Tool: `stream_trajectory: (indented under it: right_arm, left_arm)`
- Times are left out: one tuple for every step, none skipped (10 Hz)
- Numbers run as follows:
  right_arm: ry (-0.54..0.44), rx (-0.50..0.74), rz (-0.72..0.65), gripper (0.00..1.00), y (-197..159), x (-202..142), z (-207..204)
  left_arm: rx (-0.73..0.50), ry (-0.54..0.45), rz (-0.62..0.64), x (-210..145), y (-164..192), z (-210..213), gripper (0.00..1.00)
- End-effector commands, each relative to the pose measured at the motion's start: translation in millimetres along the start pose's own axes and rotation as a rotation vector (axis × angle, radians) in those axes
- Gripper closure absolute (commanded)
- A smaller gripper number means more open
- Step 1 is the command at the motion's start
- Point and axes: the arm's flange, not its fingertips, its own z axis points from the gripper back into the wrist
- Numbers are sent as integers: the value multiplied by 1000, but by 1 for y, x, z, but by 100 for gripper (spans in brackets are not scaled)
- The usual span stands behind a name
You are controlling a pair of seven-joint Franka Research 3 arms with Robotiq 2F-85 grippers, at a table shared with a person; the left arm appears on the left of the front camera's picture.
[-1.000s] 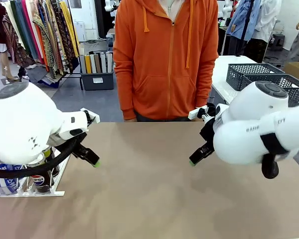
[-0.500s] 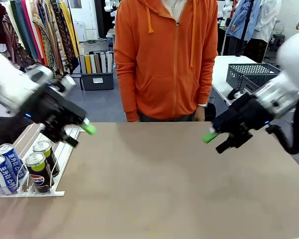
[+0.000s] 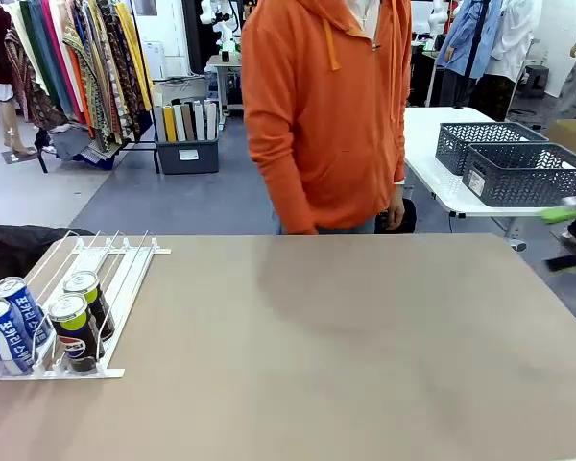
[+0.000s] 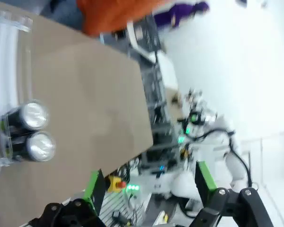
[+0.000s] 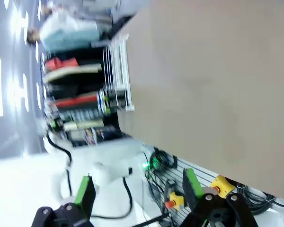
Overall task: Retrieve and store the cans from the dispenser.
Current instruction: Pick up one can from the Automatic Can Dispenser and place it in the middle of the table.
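Green pads showed on both my tools: my left gripper (image 4: 149, 189) had its jaws spread wide with nothing between them, and my right gripper (image 5: 138, 189) was spread and empty as well, both held well clear of the brown table (image 3: 346, 346). Four cans (image 3: 72, 331) stood upright at the near end of the white dispenser (image 3: 125, 274) by the table's left edge, two blue ones on the outer side and two black ones just beside them toward the middle. Beyond the far edge stood a person (image 3: 326, 125) in an orange hoodie, and farther off to the right sat two dark grey baskets (image 3: 523, 168) on a white table (image 3: 427, 154).
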Motion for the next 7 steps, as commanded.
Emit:
stream_trajectory:
  right_arm:
    - [-167, 124, -71, 0, -39, -3, 26]
    - [-224, 157, -118, 0, -57, -7, 40]
    - [-257, 169, -144, 0, -69, -12, 44]
    - [-277, 165, -161, 0, -75, -12, 42]
    - [-323, 106, -111, 0, -74, -12, 34]
    - [-249, 144, -194, 0, -79, -17, 58]
    - [-249, 144, -194, 0, -79, -17, 58]
  left_arm:
    - [-114, -175, 53, -6, 44, 47, 0]
    - [-159, -252, 70, -15, 60, 69, 0]
    - [-163, -290, 89, -19, 73, 80, 0]
    - [-109, -299, 88, -17, 82, 80, 0]
    - [-115, -276, 115, -23, 65, 95, 0]
    - [-115, -276, 115, -23, 65, 95, 0]
    - [-115, -276, 115, -23, 65, 95, 0]
